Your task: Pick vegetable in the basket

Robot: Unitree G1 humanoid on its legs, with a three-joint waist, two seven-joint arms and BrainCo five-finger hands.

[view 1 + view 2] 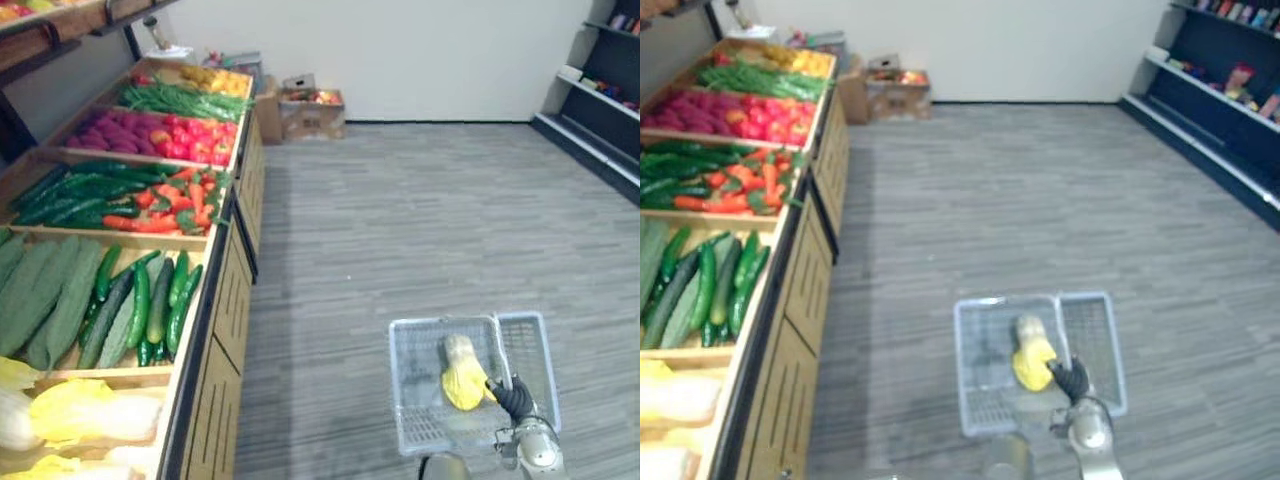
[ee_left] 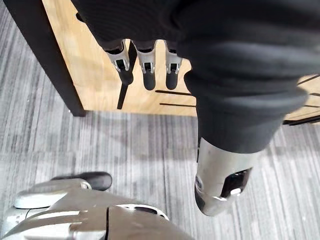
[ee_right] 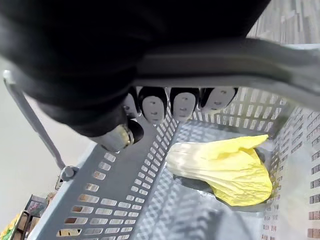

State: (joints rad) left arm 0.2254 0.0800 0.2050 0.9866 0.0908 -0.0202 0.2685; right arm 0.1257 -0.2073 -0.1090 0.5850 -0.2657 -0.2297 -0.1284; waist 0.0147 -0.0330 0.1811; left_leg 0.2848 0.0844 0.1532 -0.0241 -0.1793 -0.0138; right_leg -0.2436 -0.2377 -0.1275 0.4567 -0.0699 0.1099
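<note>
Right hand is down at the near right, fingers wrapped round the grey handle of the basket, so it's clamped on that. The basket hangs over the grey floor, well apart from the table.

There's one yellow cabbage lying in the bottom of the basket, pale stalk end pointing far and leafy end near, close to the hand's side. It isn't touching the hand, it just lies loose on the mesh.

Left hand shows in its own wrist view, fingers straight and relaxed, holding nothing. It hangs just beside the wooden front of the table, above the floor.

The table runs along the left side, split into wooden bins:
- nearest: more yellow cabbages
- next: cucumbers with bigger pale green gourds to their left
- then red and orange veg mixed with dark green ones
- further on, red tomatoes beside purple stuff
- far end: green beans

Cardboard boxes sit on the floor against the far wall, just past the table's end. A dark shelf runs along the far right.
</note>
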